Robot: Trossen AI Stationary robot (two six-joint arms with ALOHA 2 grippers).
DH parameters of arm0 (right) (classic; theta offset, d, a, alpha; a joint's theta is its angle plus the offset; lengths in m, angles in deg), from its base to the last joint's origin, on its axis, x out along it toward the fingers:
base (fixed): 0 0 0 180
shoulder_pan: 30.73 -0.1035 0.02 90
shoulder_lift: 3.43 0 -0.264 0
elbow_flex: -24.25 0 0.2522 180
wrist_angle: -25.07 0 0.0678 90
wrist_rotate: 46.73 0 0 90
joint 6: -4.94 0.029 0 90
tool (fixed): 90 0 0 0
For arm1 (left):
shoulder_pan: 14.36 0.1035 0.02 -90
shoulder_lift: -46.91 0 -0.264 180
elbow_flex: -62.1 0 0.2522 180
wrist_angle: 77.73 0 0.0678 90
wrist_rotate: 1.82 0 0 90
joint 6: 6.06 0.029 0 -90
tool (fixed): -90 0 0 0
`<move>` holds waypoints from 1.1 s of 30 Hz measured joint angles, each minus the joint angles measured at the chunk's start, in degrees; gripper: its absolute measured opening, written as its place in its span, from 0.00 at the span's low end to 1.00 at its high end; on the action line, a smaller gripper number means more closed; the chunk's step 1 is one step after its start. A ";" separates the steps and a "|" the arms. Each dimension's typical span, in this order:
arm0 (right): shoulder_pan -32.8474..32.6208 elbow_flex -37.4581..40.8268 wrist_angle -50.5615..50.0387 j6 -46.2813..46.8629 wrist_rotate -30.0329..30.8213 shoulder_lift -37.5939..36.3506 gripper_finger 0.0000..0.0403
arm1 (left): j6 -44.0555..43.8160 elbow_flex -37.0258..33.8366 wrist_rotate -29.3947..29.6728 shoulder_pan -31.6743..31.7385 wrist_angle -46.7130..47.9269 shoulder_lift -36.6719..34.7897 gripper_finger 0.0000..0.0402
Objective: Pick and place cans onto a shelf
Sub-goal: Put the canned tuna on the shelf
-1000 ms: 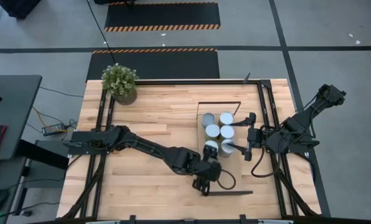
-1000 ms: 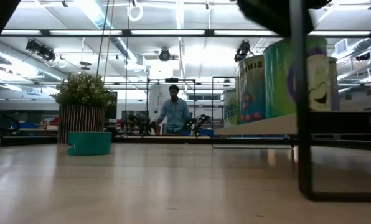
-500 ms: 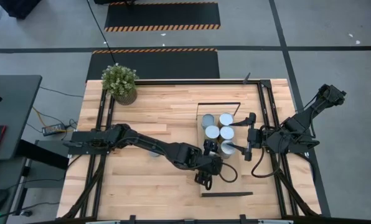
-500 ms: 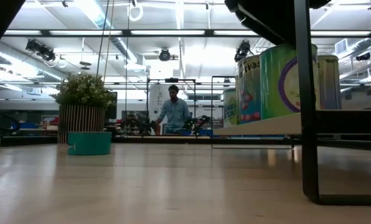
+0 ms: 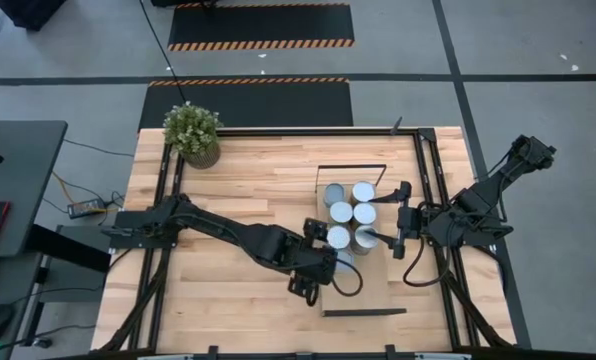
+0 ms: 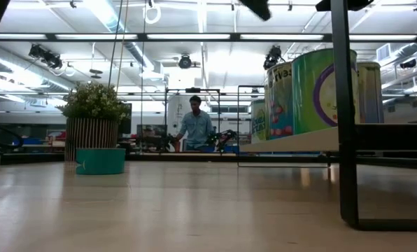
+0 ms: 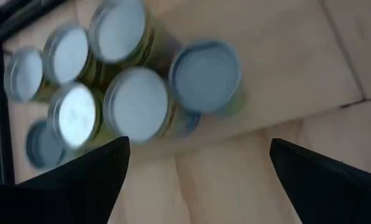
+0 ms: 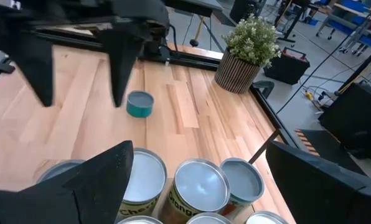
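Several cans [image 5: 350, 213] with silvery tops stand upright in a tight cluster on the far half of the light-wood shelf [image 5: 373, 285], right of the table's middle. They also show in the low view [image 6: 320, 87], in the left wrist view [image 7: 136, 102] and in the right wrist view [image 8: 198, 183]. My left gripper [image 5: 313, 291] is open and empty, above the table just left of the shelf's near half, its fingers wide apart in the left wrist view [image 7: 198, 186]. My right gripper [image 5: 386, 217] is open and empty at the cluster's right side [image 8: 192, 186].
A potted plant [image 5: 192, 133] stands at the far left corner. A short teal cylinder [image 8: 140, 103] sits on the tabletop left of the shelf and also shows in the low view [image 6: 100, 160]. The shelf's black end frames [image 5: 363, 311] rise at its short ends. A person stands far behind the table [image 6: 195, 124].
My left gripper has drawn back from the near cans on the shelf toward the table's left edge, and its arm has folded back with it. The cans stay upright on the shelf.
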 joint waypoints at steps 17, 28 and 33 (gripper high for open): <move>-0.26 0.00 1.05 0.12 -0.02 0.04 0.93 | -28.44 -7.72 -1.02 0.30 25.79 0.25 0.98; -0.26 0.00 1.07 0.18 0.00 0.04 0.93 | -24.05 -27.71 -8.12 -3.42 25.68 -1.06 0.98; -0.26 0.00 1.18 0.41 0.00 0.04 0.93 | -26.73 -39.39 -10.58 -2.89 17.78 -10.13 0.98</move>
